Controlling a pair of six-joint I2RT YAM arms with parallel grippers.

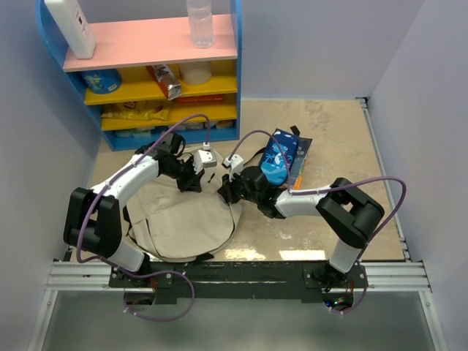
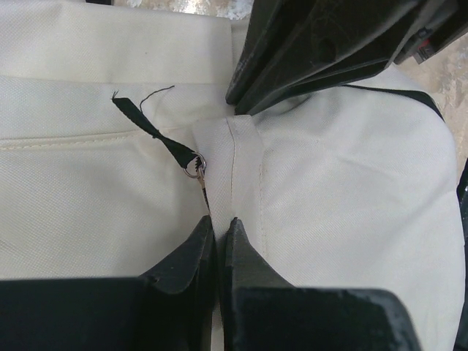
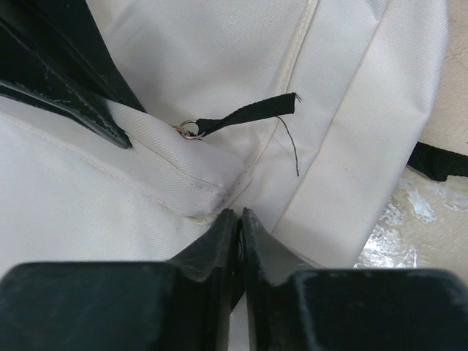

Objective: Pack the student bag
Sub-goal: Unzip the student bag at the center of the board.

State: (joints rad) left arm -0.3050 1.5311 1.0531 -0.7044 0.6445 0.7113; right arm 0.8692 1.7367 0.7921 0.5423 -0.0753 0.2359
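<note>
The student bag (image 1: 183,219), a cream canvas backpack, lies flat on the table in front of the left arm. My left gripper (image 1: 191,175) is at its far top edge, and in the left wrist view (image 2: 219,219) it is shut on a fold of cream fabric beside the zipper pull (image 2: 195,166) with its black ribbon. My right gripper (image 1: 228,191) faces it from the right, and in the right wrist view (image 3: 239,216) it is shut on the bag's fabric just below the same zipper pull (image 3: 189,131). A blue book (image 1: 281,157) lies behind the right gripper.
A blue shelf unit (image 1: 146,73) with a pink top stands at the back left and holds a clear bottle (image 1: 199,22), a white container (image 1: 71,25) and snack packs. A black bag strap (image 3: 439,161) lies on the table. Grey walls close both sides.
</note>
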